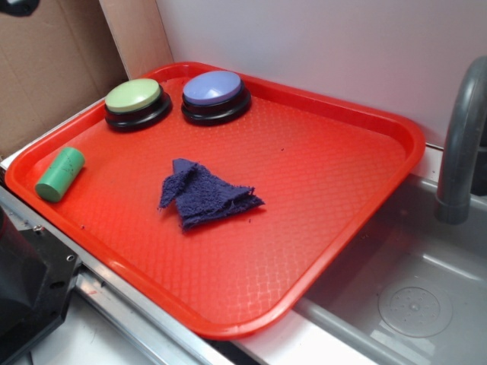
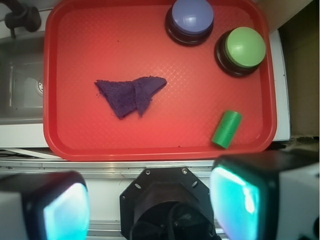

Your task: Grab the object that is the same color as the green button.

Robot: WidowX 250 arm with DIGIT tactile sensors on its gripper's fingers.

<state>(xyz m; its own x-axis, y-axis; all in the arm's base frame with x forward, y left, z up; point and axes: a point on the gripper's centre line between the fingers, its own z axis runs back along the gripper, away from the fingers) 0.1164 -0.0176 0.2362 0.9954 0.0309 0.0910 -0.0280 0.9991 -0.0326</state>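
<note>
On red tray, green cylinder lies near green button

The gripper has two grey fingers with glowing teal pads; between them sits a black, screwed housing.

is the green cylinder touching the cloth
No, the cylinder lies apart from the cloth, with bare red tray between them.

Tray holds everything, sink just right of it. Two buttons side by side at far edge: one left, other right. Cylinder lies near left rim. Cloth mid-tray, apart from all.
</note>
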